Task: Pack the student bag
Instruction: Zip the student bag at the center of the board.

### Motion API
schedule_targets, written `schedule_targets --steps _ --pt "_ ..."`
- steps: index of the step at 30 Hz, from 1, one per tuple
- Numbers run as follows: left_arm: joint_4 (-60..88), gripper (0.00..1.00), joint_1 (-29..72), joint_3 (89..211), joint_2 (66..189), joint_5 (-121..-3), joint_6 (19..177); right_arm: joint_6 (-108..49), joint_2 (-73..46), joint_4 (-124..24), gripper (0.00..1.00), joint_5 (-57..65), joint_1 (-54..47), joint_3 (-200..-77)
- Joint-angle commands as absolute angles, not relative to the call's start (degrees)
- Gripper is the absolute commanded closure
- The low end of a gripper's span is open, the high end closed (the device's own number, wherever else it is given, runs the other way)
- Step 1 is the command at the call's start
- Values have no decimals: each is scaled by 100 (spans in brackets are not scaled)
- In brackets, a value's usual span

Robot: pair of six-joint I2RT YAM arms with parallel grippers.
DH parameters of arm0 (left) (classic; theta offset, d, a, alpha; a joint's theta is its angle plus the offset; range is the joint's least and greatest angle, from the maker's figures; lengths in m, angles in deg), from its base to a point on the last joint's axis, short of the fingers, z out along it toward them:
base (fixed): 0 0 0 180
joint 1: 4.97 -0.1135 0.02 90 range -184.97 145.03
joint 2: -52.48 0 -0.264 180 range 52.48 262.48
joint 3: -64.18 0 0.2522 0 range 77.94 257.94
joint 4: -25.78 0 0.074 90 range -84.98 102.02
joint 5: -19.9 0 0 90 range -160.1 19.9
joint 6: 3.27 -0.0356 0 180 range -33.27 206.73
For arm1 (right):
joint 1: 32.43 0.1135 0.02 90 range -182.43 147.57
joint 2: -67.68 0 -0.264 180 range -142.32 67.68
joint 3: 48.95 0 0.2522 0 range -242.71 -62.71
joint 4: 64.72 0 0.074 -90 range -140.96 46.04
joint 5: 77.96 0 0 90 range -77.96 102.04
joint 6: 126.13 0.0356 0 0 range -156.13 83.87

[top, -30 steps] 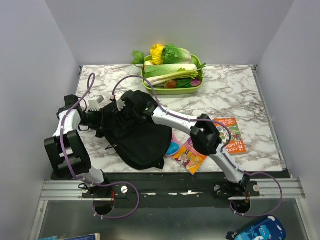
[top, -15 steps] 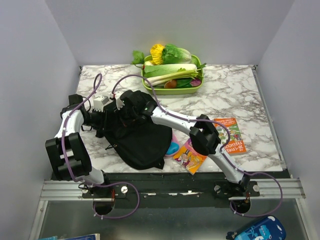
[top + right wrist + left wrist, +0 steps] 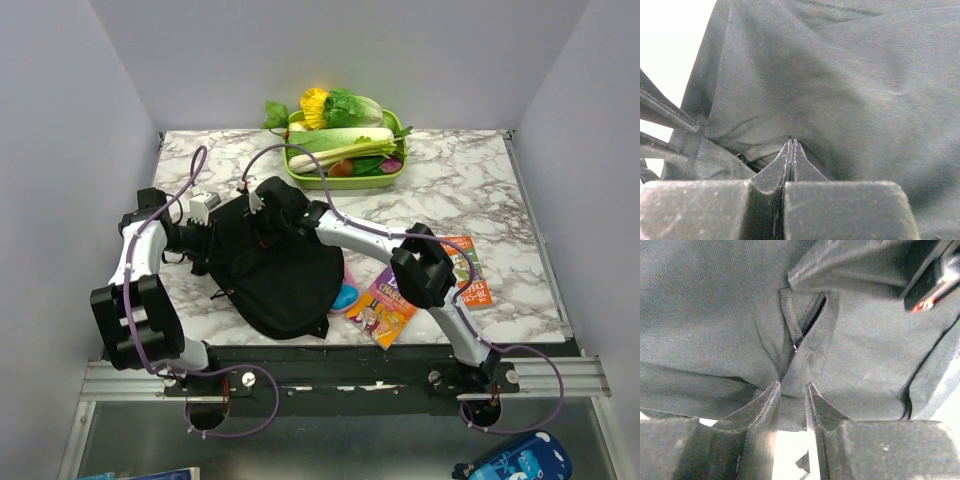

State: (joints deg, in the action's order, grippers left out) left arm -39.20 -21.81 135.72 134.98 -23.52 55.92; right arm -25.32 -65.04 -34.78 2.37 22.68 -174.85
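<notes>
Student bag (image 3: 278, 272) lies slumped left of centre in the overhead view, with no mouth showing from above. Both arms are on its upper edge, so I read this as the opening step. Left hand (image 3: 792, 388) has its fingers at a narrow gap, gripping nothing, over the black fabric just below the zip (image 3: 812, 310). Right hand (image 3: 791, 145) is pressed fully together at a crease; whether any cloth is caught there, I cannot tell.

Next call: draw the two hands apart to spread the bag, and that needs a secure pinch.

Waiting at the bag's lower right are a pink-and-blue pencil case (image 3: 345, 297) and a colourful book (image 3: 385, 312). An orange book (image 3: 468, 272) lies partly under the right arm. Vegetable tray (image 3: 370, 182) sits at the top of the surface (image 3: 470, 190), close beside the bag's top edge.
</notes>
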Motion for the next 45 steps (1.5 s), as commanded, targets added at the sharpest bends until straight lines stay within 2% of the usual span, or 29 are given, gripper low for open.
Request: schedule_targets --steps 1,3,5,6,7,15,18,21,22,24,25,27,29,31,33,37,45 --pt "-4247 56 -2159 13744 13247 -2089 5534 -2383 -6099 -3830 99 291 2162 -17293" --pt "-4142 43 -2141 13762 13141 -2088 5692 -2313 -6116 -3839 99 246 2162 -17301" --pt "-4054 34 -2097 13744 13053 -2123 5956 -2304 -6116 -3866 99 220 2162 -17275" --pt "-4054 11 -2071 13736 13044 -2124 5957 -2304 -6090 -3875 99 229 2162 -17275" --pt "-4028 1 -2053 13657 13035 -2132 5965 -2286 -6090 -3901 99 229 2162 -17275" --pt "-3597 2 -1598 13358 13000 -2036 5204 -2242 -6055 -3892 99 272 2162 -17293" --pt "-3702 7 -1412 13331 13079 -2150 4685 -2242 -6002 -3892 99 360 2154 -17240" --pt "-3545 20 -1324 13217 13158 -2430 4437 -2233 -5985 -3892 99 404 2136 -17196" --pt "-3501 28 -1332 13191 13201 -2579 4341 -2216 -5976 -3892 99 404 2118 -17196" --pt "-3448 30 -1324 13182 13263 -2677 4270 -2190 -5950 -3910 99 431 2110 -17126" --pt "-3421 36 -1324 13138 13263 -2756 4261 -2181 -5941 -3936 98 457 2101 -17100" --pt "-3299 43 -1324 13068 13255 -2905 4269 -2154 -5932 -3954 86 449 2066 -17012" --pt "-3193 64 -1324 12962 13185 -3037 4295 -2145 -5905 -4041 77 405 2031 -16915" --pt "-3184 83 -1324 12901 13106 -3178 4296 -2154 -5827 -4164 75 335 2030 -16757" --pt "-3210 86 -1324 12831 13026 -3248 4234 -2171 -5818 -4217 74 273 2030 -16660" --pt "-3403 100 -1332 12786 12929 -3275 4173 -2207 -5826 -4279 74 45 2022 -16581" --pt "-4080 100 -1332 12769 12851 -2924 3575 -1918 -6080 -4340 53 -685 2039 -16914"
